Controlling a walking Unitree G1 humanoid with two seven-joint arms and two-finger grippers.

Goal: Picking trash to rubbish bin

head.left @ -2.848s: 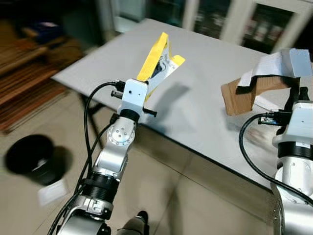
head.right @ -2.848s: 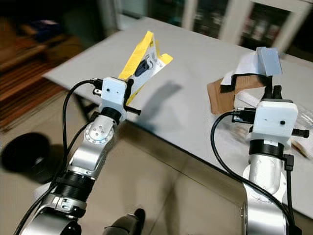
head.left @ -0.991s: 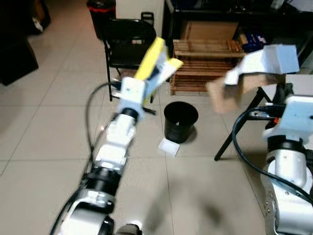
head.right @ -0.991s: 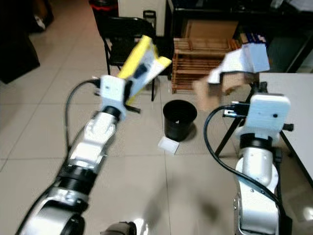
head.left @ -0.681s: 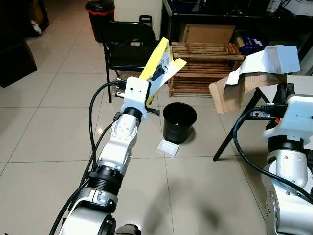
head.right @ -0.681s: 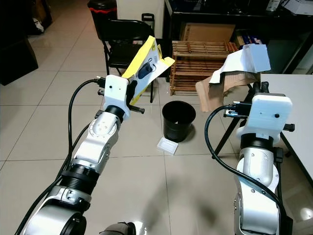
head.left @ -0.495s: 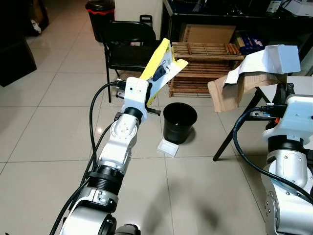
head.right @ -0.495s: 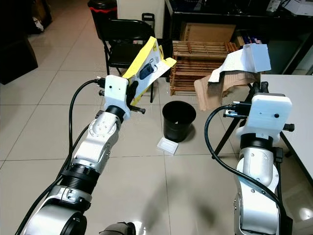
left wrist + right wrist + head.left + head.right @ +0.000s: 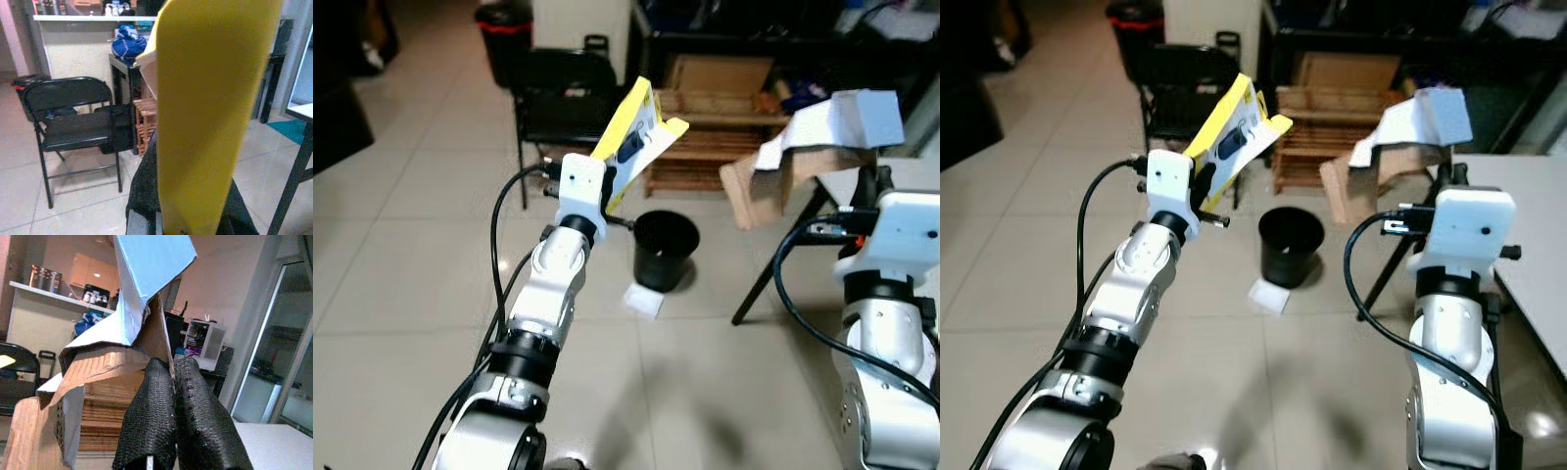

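1. Left eye view puts the black rubbish bin on the floor ahead, between the two raised arms and below both.
2. Left gripper is clamped on a yellow package whose long axis tilts up; this arm looks nearer the bin.
3. Right gripper pinches torn cardboard to the bin's right.
4. No print is readable.

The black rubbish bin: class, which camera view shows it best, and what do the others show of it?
The right eye view shows the black rubbish bin best, whole on the tiled floor between both arms. In the left eye view the yellow package in the left claw crowds its rim. Neither wrist view makes it out.
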